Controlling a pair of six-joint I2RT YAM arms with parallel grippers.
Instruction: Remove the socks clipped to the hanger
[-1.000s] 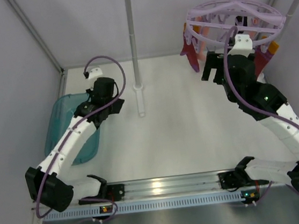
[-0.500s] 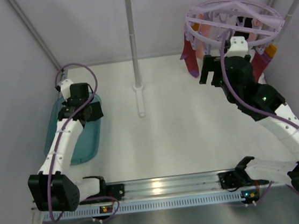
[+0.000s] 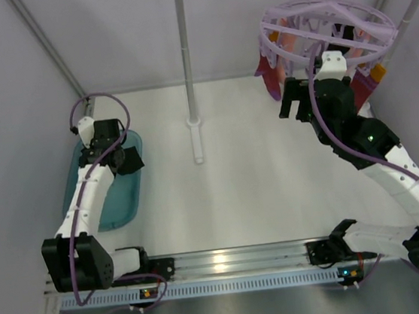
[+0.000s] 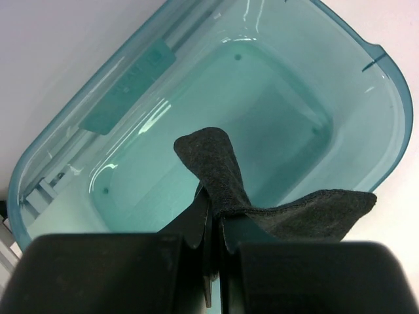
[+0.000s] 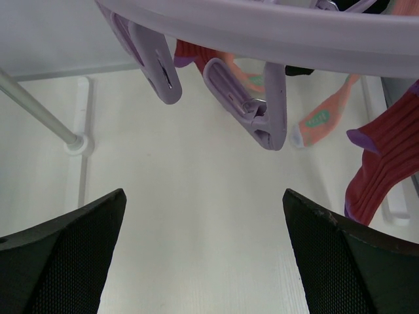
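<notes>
The left end effector [image 4: 213,219] pinched a limp, fuzzy black sock [image 4: 219,173] above the glossy teal tub [image 4: 131,98]; the right end effector [image 5: 204,199] gaped wide.

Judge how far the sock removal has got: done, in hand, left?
Done: one black sock is off the hanger. In hand: the left gripper, shut on it, hangs over the empty teal tub. Left: red and salmon socks are still clipped; the right gripper hangs open below the pegs.

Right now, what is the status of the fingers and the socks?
Left fingers shut on black sock, above teal tub. Right fingers open, below hanger. Red sock, orange sock hang from it. Empty pegs ahead.
</notes>
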